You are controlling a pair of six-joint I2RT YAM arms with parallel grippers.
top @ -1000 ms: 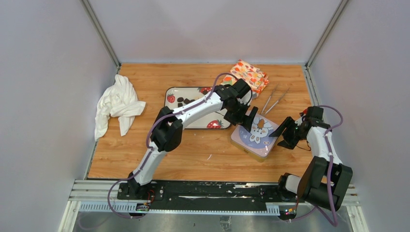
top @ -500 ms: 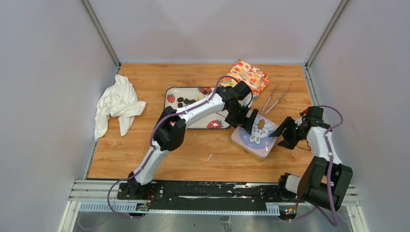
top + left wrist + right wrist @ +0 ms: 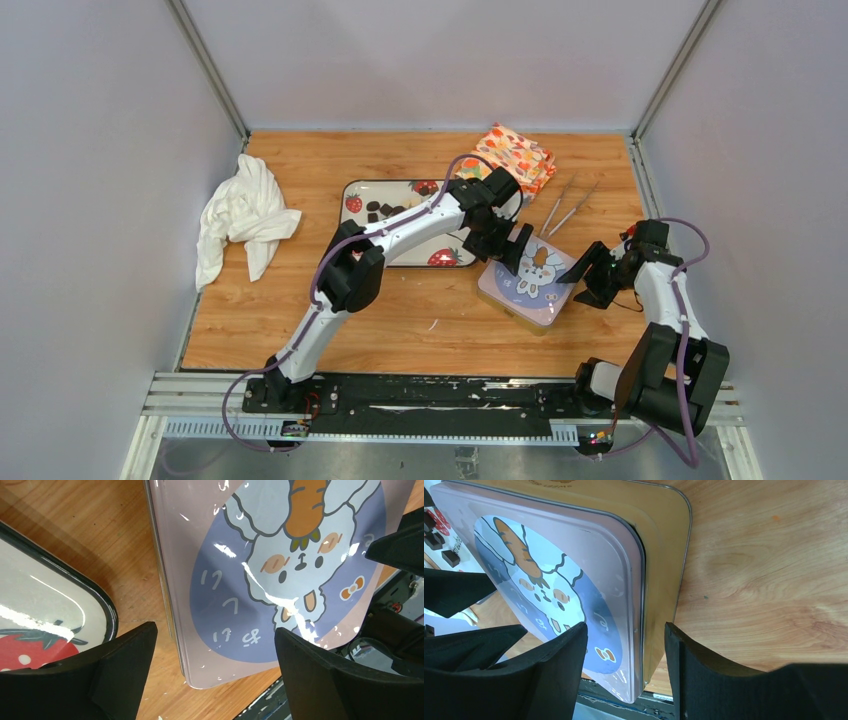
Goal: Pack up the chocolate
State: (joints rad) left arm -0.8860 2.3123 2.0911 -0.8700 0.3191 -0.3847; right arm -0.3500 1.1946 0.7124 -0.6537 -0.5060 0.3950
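The chocolate (image 3: pixel 385 210) is several small dark pieces on the strawberry-print tray (image 3: pixel 395 255); a few also show in the right wrist view (image 3: pixel 439 540). A tin with a rabbit-and-carrot lid (image 3: pixel 530 280) sits to the tray's right. My left gripper (image 3: pixel 515 250) is open and empty, low over the lid's left edge (image 3: pixel 280 570), with the jaws spread wide. My right gripper (image 3: pixel 585 275) is open, and its fingers (image 3: pixel 554 670) straddle the tin's right edge. There the lid (image 3: pixel 559 590) sits slightly off the gold base (image 3: pixel 664 555).
A crumpled white cloth (image 3: pixel 240 215) lies at the left. An orange patterned packet (image 3: pixel 512 155) lies at the back. Metal tongs (image 3: pixel 565 208) lie behind the tin. The tray's black rim (image 3: pixel 107 615) is close to the tin's left side.
My left gripper has stayed over the tin's left edge. The right arm and the tin have not visibly moved.
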